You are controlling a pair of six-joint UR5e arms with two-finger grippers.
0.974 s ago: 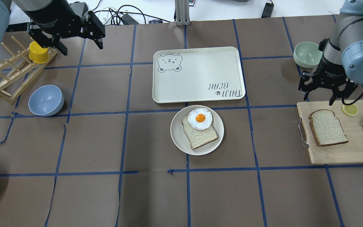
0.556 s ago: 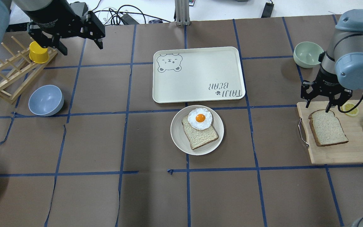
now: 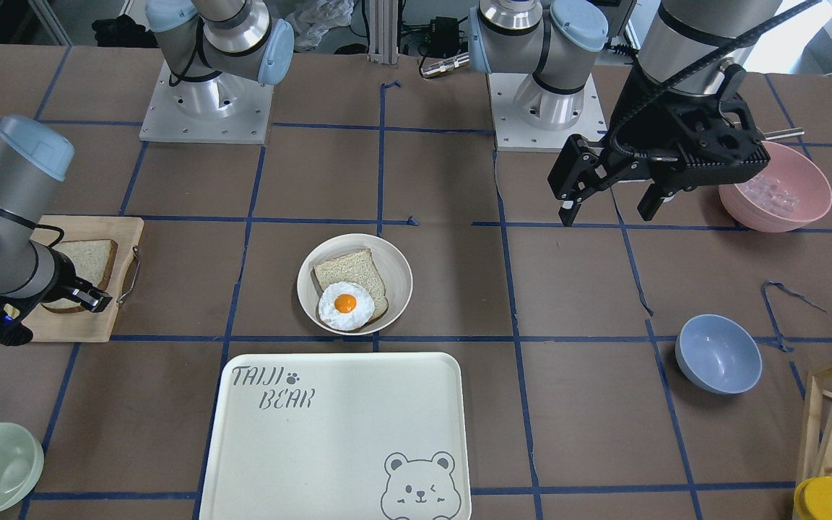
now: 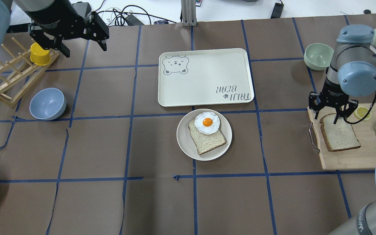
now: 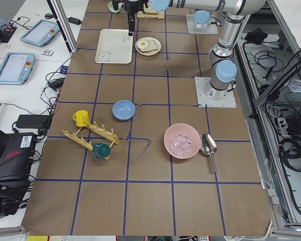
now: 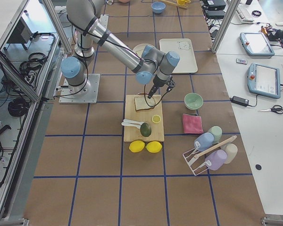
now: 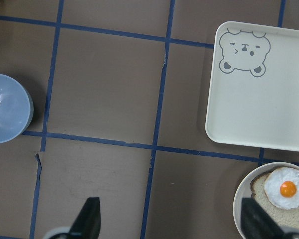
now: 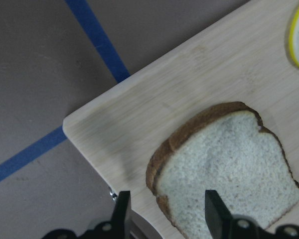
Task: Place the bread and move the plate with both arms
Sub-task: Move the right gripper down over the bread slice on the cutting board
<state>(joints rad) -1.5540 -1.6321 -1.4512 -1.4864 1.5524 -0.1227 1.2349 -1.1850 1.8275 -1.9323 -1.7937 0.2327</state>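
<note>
I see the bear tray (image 4: 204, 76) in the middle of the counter, toward the far edge. A blue bowl (image 4: 47, 103) sits near the left edge, beside a wooden rack (image 4: 10, 83) that carries a yellow cup (image 4: 39, 54) toward the far left corner. By the right edge are a green bowl (image 4: 318, 56) and a wooden cutting board (image 4: 348, 160) with a lemon slice (image 4: 362, 112) on it.
</note>
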